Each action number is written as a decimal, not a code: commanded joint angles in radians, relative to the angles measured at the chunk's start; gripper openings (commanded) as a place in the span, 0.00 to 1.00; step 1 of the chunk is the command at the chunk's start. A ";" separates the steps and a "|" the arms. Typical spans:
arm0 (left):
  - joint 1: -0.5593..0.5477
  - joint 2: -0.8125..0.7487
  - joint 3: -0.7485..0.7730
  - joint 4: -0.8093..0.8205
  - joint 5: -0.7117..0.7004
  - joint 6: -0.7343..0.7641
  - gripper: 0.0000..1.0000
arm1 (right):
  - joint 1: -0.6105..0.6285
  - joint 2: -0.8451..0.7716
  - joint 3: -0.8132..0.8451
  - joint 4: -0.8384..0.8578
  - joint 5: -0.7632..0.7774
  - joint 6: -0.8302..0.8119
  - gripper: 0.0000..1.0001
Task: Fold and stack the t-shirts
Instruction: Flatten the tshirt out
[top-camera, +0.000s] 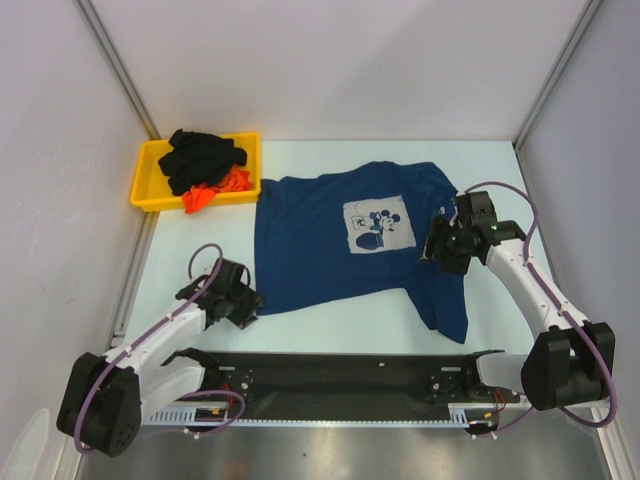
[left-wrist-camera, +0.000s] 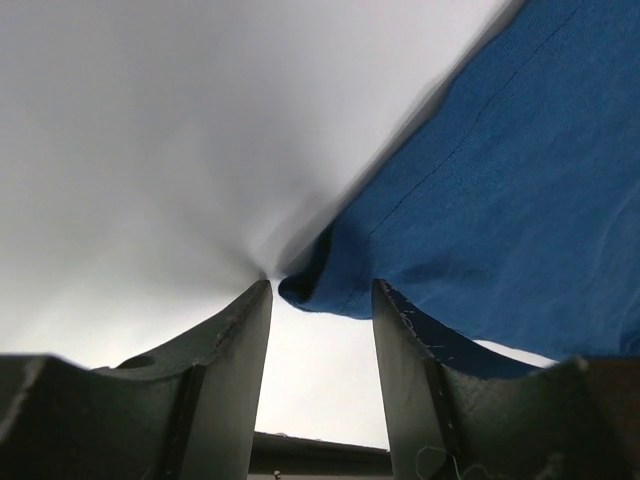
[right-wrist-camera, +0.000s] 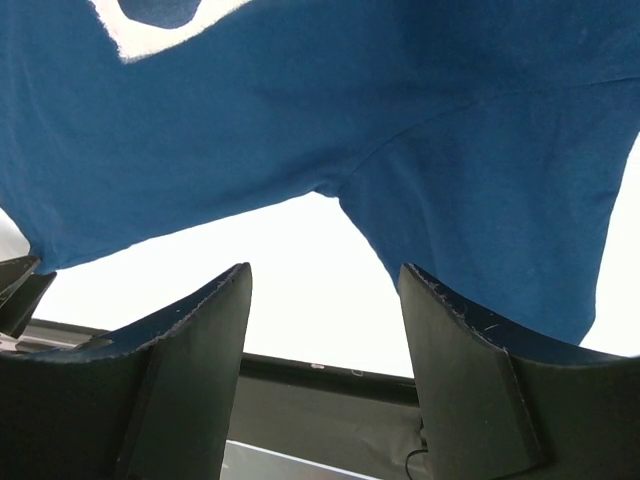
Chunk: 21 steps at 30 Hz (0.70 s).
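A navy blue t-shirt (top-camera: 330, 240) with a white cartoon print lies spread flat in the middle of the table. My left gripper (top-camera: 250, 304) sits low at its near left hem corner. In the left wrist view the left gripper (left-wrist-camera: 322, 285) is open, and the corner of the navy cloth (left-wrist-camera: 500, 180) lies right at its fingertips, not pinched. My right gripper (top-camera: 437, 250) hovers over the shirt's right side by the sleeve. In the right wrist view the right gripper (right-wrist-camera: 325, 268) is open and empty above the navy shirt (right-wrist-camera: 300, 110). A black t-shirt (top-camera: 200, 158) and an orange-red one (top-camera: 205, 194) lie crumpled in the tray.
A yellow plastic tray (top-camera: 150, 180) stands at the back left of the table. White walls with metal posts close in the table on three sides. A black rail (top-camera: 330, 370) runs along the near edge between the arm bases.
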 joint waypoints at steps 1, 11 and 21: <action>-0.003 -0.004 0.033 -0.066 -0.050 0.037 0.51 | -0.008 -0.025 -0.002 0.003 -0.011 -0.019 0.66; 0.020 0.036 -0.036 -0.017 0.025 0.009 0.54 | -0.026 -0.039 -0.019 0.015 -0.020 -0.019 0.66; 0.021 0.070 -0.015 -0.016 0.002 0.020 0.46 | -0.035 -0.053 -0.020 0.007 -0.016 -0.017 0.66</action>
